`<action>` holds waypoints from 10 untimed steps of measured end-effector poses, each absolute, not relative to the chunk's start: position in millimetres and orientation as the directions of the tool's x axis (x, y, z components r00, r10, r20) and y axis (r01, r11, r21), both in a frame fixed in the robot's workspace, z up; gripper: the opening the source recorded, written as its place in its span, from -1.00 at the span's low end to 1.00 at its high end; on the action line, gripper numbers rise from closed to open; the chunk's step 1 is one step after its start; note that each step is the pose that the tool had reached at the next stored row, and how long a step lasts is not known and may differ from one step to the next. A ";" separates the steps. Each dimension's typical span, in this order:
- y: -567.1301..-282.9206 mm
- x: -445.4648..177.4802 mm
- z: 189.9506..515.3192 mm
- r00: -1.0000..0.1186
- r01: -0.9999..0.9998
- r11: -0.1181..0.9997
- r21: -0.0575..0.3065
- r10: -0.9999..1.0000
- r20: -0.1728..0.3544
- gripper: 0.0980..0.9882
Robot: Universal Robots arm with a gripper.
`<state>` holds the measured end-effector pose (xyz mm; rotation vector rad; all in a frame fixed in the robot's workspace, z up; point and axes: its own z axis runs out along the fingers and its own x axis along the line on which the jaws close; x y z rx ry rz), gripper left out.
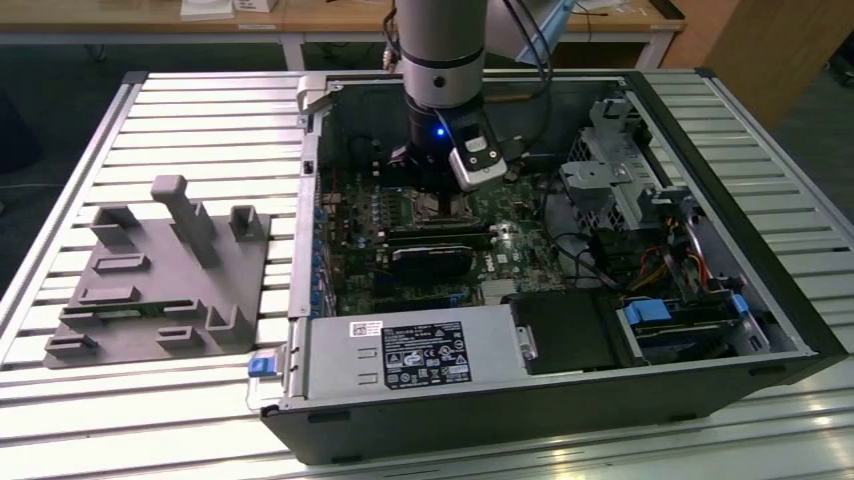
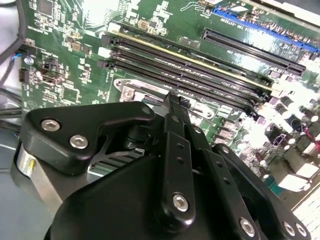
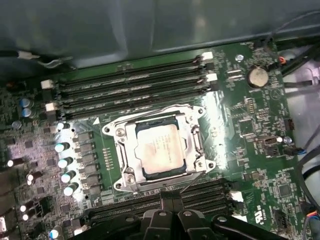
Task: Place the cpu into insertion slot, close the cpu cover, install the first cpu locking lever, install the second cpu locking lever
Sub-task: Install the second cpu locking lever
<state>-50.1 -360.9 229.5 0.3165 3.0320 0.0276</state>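
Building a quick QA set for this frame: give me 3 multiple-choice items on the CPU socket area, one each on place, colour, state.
1. Where does the cpu lie?
A. in the insertion slot
B. on the grey fixture outside the case
C. on the power supply

2. What colour is the cpu's top?
A. gold
B. pale silver-grey
C. blue

3. How does the cpu cover stand?
A. raised upright on its hinge
B. removed from the board
C. down flat around the chip

Answers:
1 A: in the first wrist view the chip sits inside the insertion slot, between the rows of black memory slots.
2 B: its metal lid reads pale silver-grey.
3 C: the silver frame lies flat, the chip showing through its window.
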 end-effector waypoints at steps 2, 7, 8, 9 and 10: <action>-362.0 -52.2 227.8 -0.977 0.194 0.981 0.028 0.195 -0.090 -0.98; -365.5 -57.2 221.2 -0.981 0.168 0.985 0.031 0.170 -0.090 -0.98; -366.0 -58.0 219.6 -0.982 0.163 0.986 0.033 0.165 -0.090 -0.98; -366.4 -58.7 218.1 -0.983 0.158 0.987 0.034 0.160 -0.089 -0.98; -366.8 -59.4 216.7 -0.984 0.153 0.988 0.036 0.155 -0.089 -0.98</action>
